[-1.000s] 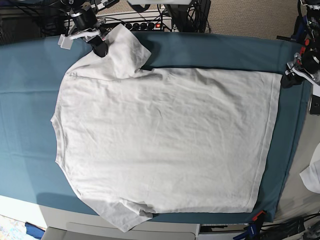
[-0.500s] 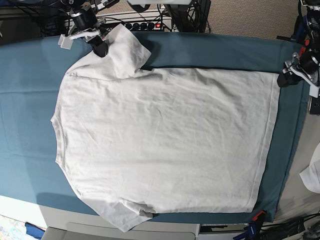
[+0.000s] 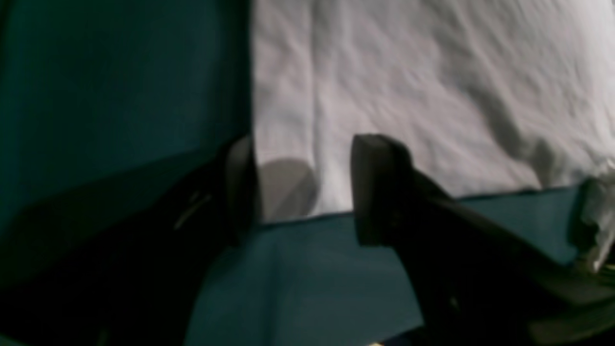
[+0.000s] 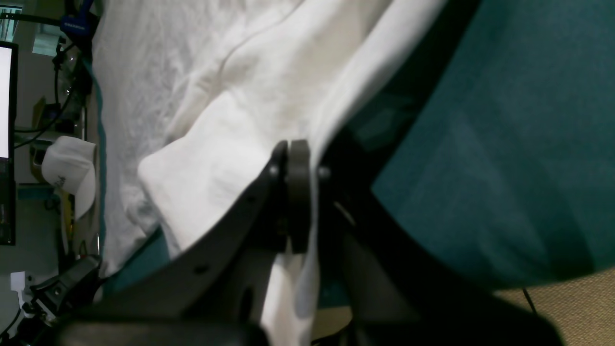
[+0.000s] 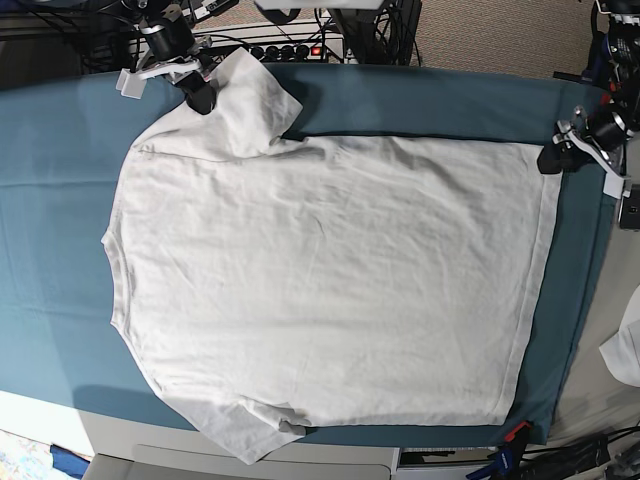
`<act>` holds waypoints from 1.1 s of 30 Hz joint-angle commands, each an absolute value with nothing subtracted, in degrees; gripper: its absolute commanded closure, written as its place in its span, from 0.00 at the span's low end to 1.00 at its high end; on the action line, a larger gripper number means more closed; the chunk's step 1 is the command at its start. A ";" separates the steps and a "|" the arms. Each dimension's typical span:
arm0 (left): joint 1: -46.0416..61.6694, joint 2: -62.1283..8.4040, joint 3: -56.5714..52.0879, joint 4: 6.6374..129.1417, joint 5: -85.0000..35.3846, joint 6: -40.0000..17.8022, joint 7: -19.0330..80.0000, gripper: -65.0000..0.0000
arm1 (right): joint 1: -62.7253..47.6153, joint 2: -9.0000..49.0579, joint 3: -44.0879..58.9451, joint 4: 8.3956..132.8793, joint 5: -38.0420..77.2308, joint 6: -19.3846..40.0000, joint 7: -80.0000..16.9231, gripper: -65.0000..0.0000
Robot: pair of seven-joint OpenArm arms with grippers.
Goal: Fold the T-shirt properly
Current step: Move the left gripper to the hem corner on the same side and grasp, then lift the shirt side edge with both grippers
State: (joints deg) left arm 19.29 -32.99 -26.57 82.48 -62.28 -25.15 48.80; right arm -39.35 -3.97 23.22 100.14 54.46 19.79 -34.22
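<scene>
The white T-shirt (image 5: 330,280) lies spread flat on the teal table cloth (image 5: 55,210), neckline to the left and hem to the right. My right gripper (image 5: 200,95) is at the back left, shut on the edge of the upper sleeve (image 5: 250,100). In the right wrist view its jaws (image 4: 290,158) are pressed together with white sleeve fabric (image 4: 216,158) around them. My left gripper (image 5: 553,158) is open at the shirt's back right hem corner. In the left wrist view its fingertips (image 3: 302,192) straddle that corner (image 3: 288,182), low over the cloth.
A small white fabric scrap (image 5: 627,350) lies off the table's right side. A power strip and cables (image 5: 290,48) run behind the table. A clamp (image 5: 512,438) holds the cloth at the front right corner. A white cap (image 4: 72,168) shows in the right wrist view.
My left gripper has moved left in the base view, from beside the table's right edge onto the shirt's back hem corner. The right gripper and the shirt have not moved.
</scene>
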 commanded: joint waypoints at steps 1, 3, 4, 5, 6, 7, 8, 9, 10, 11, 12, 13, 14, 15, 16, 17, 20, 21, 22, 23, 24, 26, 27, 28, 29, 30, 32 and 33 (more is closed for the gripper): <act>19.68 -33.47 -26.28 82.56 -61.60 -25.15 52.18 0.53 | -40.14 -3.84 23.24 99.96 51.33 17.61 -36.42 1.00; 19.68 -33.47 -26.28 82.56 -61.80 -25.17 52.34 0.59 | -40.16 -3.84 23.24 99.96 51.33 17.61 -36.42 1.00; 19.68 -33.47 -26.28 82.56 -61.80 -25.26 52.31 0.62 | -40.16 -3.84 23.24 99.96 51.33 17.61 -36.42 1.00; 19.68 -33.47 -26.28 82.56 -61.80 -25.54 52.31 0.67 | -40.16 -3.84 23.24 99.96 51.31 17.61 -36.42 1.00; 19.68 -33.47 -26.30 82.56 -61.80 -25.54 52.31 0.73 | -40.16 -3.84 23.24 99.96 51.27 17.61 -36.42 1.00; 19.68 -33.47 -26.30 82.56 -61.80 -25.54 52.29 0.79 | -40.16 -3.84 23.24 99.96 50.94 17.61 -36.40 1.00; 19.68 -33.47 -26.28 82.56 -61.78 -25.52 52.25 0.85 | -40.16 -3.84 23.24 99.96 50.52 17.61 -36.36 1.00; 19.68 -33.47 -26.28 82.56 -61.78 -25.54 52.10 0.93 | -40.16 -3.84 23.24 99.96 49.78 17.61 -36.16 1.00; 19.68 -33.47 -26.28 82.56 -61.78 -25.54 52.07 1.00 | -40.16 -3.84 23.24 99.96 49.10 17.61 -36.01 1.00; 19.66 -33.47 -26.28 82.56 -61.78 -25.54 52.07 1.00 | -40.16 -3.84 23.24 99.96 48.45 17.61 -35.92 1.00; 19.68 -33.47 -26.30 82.56 -61.76 -25.54 52.05 1.00 | -40.16 -3.84 23.24 99.96 48.12 17.63 -35.83 1.00; 19.66 -33.47 -26.30 82.56 -61.76 -25.54 52.05 1.00 | -40.16 -3.84 23.24 99.96 47.97 17.63 -35.81 1.00; 19.68 -33.50 -26.28 82.56 -61.76 -25.54 52.05 1.00 | -40.16 -3.84 23.24 99.96 47.90 17.63 -35.79 1.00; 19.68 -33.47 -26.28 82.56 -61.73 -25.54 52.05 1.00 | -40.16 -3.84 23.24 99.96 47.92 17.63 -35.81 1.00; 19.68 -33.47 -26.28 82.56 -61.73 -25.54 52.05 1.00 | -40.16 -3.84 23.24 99.96 47.92 17.63 -35.81 1.00; 19.68 -33.47 -26.28 82.56 -61.76 -25.54 52.05 1.00 | -40.16 -3.84 23.24 99.96 47.92 17.63 -35.83 1.00; 19.70 -33.52 -26.30 82.56 -61.76 -25.54 52.12 1.00 | -40.21 -3.81 23.24 100.05 47.92 17.63 -36.29 1.00; 19.79 -33.52 -26.33 82.56 -61.76 -25.54 52.18 1.00 | -40.21 -3.79 23.24 100.07 47.92 17.63 -36.53 1.00; 20.05 -33.52 -26.33 82.65 -61.78 -25.54 52.18 1.00 | -40.60 -3.79 23.29 100.07 47.92 17.63 -36.71 1.00; 20.40 -33.52 -26.33 82.83 -61.78 -25.54 52.34 1.00 | -40.97 -3.79 23.35 100.07 47.94 17.63 -36.69 1.00; 20.88 -33.52 -26.33 83.05 -61.78 -25.54 52.34 1.00 | -41.34 -3.75 23.35 100.12 47.92 17.65 -36.71 1.00; 21.91 -33.52 -26.37 83.88 -61.78 -25.54 52.31 1.00 | -42.41 -2.83 23.35 100.12 47.92 17.67 -36.71 1.00; 22.41 -33.50 -26.44 84.40 -61.78 -25.56 52.34 1.00 | -43.09 -2.20 23.35 100.12 47.94 17.69 -36.69 1.00; 22.96 -33.54 -26.52 84.82 -61.76 -25.54 52.34 1.00 | -43.72 -1.52 23.35 100.12 47.94 17.72 -36.69 1.00; 23.42 -33.50 -26.76 85.27 -61.76 -25.54 52.36 1.00 | -44.38 -0.82 23.35 100.12 47.94 17.72 -36.69 1.00; 23.92 -33.52 -27.11 85.67 -61.78 -25.56 52.34 1.00 | -45.08 -0.10 23.35 100.12 47.94 17.76 -36.67 1.00; 24.95 -33.52 -28.16 86.52 -61.80 -25.54 52.38 1.00 | -46.26 0.91 23.44 100.12 47.94 17.80 -36.67 1.00; 25.43 -33.50 -28.77 87.02 -61.80 -25.54 52.56 1.00 | -46.78 1.21 23.75 100.12 47.99 17.82 -36.67 1.00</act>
State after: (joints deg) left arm 24.97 -32.49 -28.21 86.61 -62.41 -25.80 51.62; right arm -45.15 0.93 23.14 100.79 52.58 21.98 -32.95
